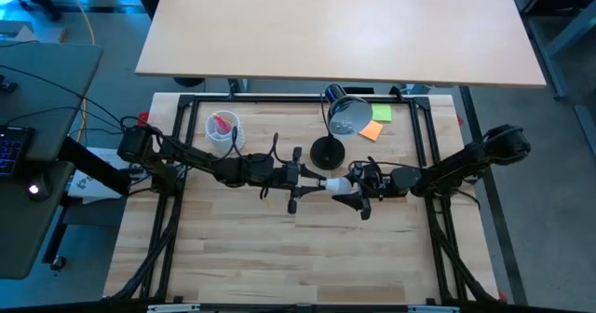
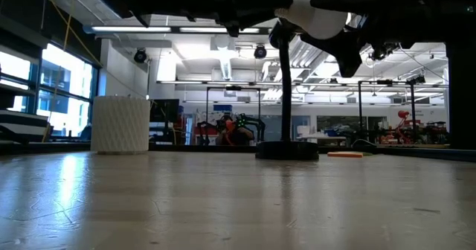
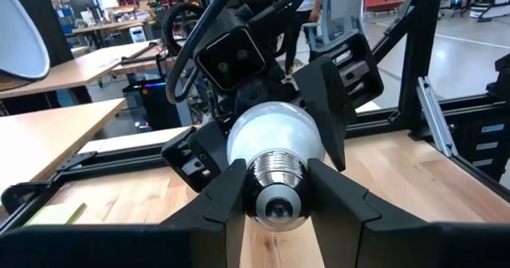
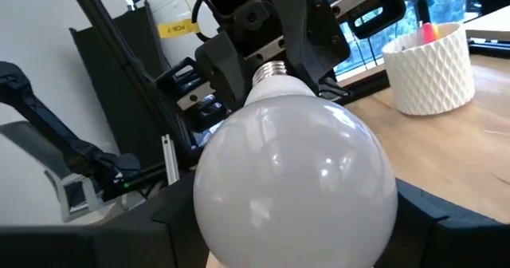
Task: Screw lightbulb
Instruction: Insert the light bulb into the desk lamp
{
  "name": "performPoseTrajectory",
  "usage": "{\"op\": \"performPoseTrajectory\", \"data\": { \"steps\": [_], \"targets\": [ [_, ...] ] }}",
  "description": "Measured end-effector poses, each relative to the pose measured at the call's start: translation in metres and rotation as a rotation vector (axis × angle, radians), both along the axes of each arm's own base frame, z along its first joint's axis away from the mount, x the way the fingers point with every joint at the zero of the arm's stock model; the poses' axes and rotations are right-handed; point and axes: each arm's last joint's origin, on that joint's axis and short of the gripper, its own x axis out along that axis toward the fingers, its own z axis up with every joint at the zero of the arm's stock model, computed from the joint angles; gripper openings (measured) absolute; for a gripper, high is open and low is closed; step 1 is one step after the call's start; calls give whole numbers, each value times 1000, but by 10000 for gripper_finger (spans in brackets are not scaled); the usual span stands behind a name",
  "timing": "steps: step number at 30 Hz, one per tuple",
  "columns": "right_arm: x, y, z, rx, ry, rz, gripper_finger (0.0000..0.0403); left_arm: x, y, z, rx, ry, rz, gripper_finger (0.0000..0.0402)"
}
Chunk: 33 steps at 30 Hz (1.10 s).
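The small white frosted pear-shaped lightbulb [image 1: 342, 187] hangs above mid-table, its silvery base pinched between the left gripper [image 3: 275, 196] fingers and its globe cradled in the wider-spread right gripper [image 1: 358, 190], so one should let go only once the other's hold is firm.

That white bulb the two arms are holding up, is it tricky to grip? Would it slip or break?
Probably slippery: the bulb has a smooth, glossy dome. The left gripper pinches its ridged screw base, likely a surer hold. The right gripper cups the wide round end. The shell looks thin, so hard squeezing might crack it. Set down, it would likely roll.
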Motion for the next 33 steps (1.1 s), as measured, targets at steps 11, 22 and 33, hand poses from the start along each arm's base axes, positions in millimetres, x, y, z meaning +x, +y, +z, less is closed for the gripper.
{"op": "performPoseTrajectory", "data": {
  "steps": [11,22,33],
  "targets": [
    [0,3,-2,22,32,66,254,0,-1,-2,-6,13,-7,105],
    [2,0,-4,143,64,147,261,0,-1,-3,-10,16,-13,108],
    [2,-5,-9,247,157,318,298,0,-1,-4,-3,24,-8,107]
  ]
}}
